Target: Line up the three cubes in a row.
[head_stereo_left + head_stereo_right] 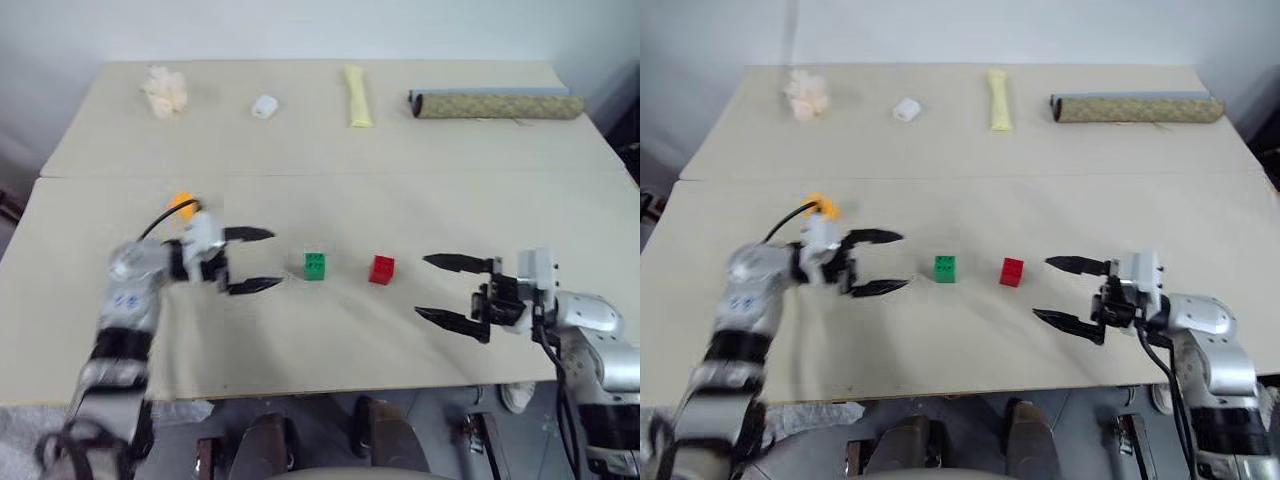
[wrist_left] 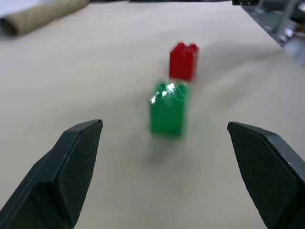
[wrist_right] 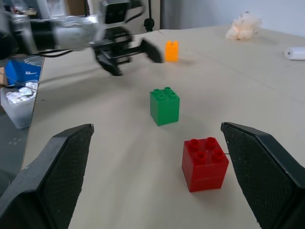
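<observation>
You had bare beige table (image 1: 330, 340) all along the near edge, and an open lane between the green studded plastic cube (image 1: 315, 265) and the red studded plastic cube (image 1: 381, 269). The open left gripper (image 1: 250, 260) faced green, the open right gripper (image 1: 445, 290) faced red, nothing between. The orange-yellow studded cube (image 1: 181, 205) sat just behind the left wrist, hemming that side.

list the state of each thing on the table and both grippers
left gripper: open, empty
right gripper: open, empty
green cube: upright, free
red cube: upright, free
orange cube: upright, apart from the others
paper roll: lying flat
</observation>
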